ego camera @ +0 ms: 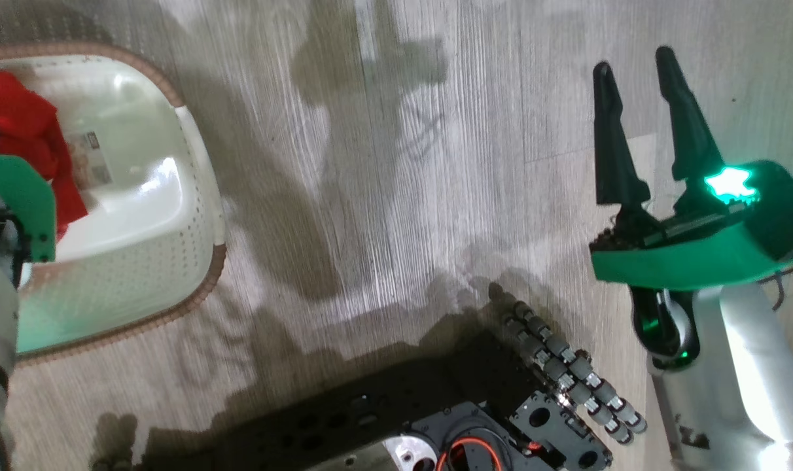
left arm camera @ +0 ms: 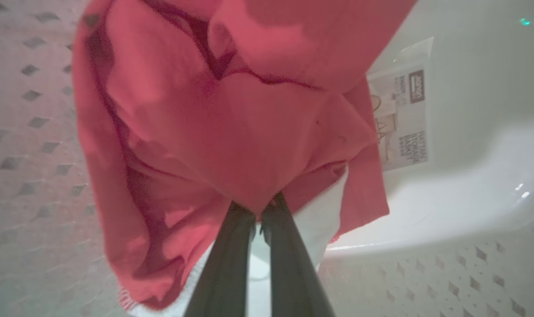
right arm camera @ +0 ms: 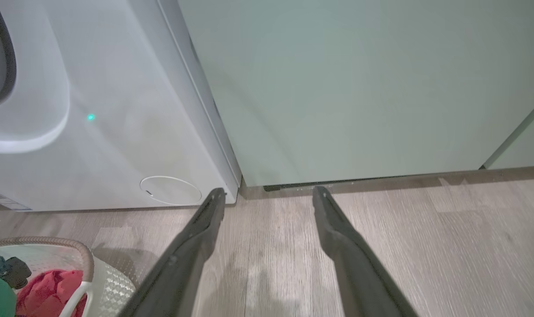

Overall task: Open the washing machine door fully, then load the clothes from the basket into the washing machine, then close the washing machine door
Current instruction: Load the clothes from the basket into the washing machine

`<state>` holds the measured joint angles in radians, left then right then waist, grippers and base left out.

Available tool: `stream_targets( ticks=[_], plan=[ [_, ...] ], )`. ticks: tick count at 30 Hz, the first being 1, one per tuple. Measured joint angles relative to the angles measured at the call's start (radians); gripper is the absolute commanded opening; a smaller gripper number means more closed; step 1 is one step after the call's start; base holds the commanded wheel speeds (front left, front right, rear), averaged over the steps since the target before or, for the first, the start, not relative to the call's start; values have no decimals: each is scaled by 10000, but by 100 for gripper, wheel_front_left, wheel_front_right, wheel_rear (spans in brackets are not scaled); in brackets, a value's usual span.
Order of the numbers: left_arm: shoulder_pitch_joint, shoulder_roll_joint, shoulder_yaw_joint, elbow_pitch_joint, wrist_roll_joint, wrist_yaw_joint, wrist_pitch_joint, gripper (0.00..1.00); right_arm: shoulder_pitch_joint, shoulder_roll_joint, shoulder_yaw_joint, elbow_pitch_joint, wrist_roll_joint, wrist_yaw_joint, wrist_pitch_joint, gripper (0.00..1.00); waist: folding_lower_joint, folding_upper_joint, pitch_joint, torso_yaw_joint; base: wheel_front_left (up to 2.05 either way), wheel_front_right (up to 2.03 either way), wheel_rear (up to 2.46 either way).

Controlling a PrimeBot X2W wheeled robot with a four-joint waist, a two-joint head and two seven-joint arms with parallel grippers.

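Clothes (left arm camera: 231, 132) (red, pinched by left fingers (left arm camera: 228, 259)) sit inside the basket (left arm camera: 478, 193).

Between the basket (ego camera: 200, 163) and the right gripper (ego camera: 632, 59) the wood floor (ego camera: 396, 196) lies wide open. Nearer the robot, its own dark base (ego camera: 436, 405) juts into that gap. Inside the basket the perforated walls hem in the left gripper (left arm camera: 258, 211), and the clothes (left arm camera: 231, 132), pinched between its fingers, block everything ahead; only the smooth bottom to one side is bare. Ahead of the right gripper's spread fingers, the washing machine (right arm camera: 117, 110) and a pale green cabinet (right arm camera: 359, 88) stand edge to edge, a solid wall.
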<state>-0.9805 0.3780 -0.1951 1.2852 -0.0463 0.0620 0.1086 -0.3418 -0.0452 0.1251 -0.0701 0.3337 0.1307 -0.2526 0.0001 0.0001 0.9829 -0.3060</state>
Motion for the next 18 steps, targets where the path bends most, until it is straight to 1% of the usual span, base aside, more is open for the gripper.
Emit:
stream_targets(
  ticks=[7,14,18],
  plan=[
    [535,-560,-10,19,-274,10,-658,0,-156,-2,-136,291,-247,0,-29,100,0,0,-949,132,0,0,0],
    [1144,-1158,-35,77,-510,-213,-1574,0,155,-6,-291,564,-575,0,-29,100,-1,0,-2283,461,0,0,0],
    [1615,-1352,-63,82,-633,-291,-2303,0,547,-6,-364,780,-742,0,-29,100,-1,0,-3130,688,0,0,0]
  ],
)
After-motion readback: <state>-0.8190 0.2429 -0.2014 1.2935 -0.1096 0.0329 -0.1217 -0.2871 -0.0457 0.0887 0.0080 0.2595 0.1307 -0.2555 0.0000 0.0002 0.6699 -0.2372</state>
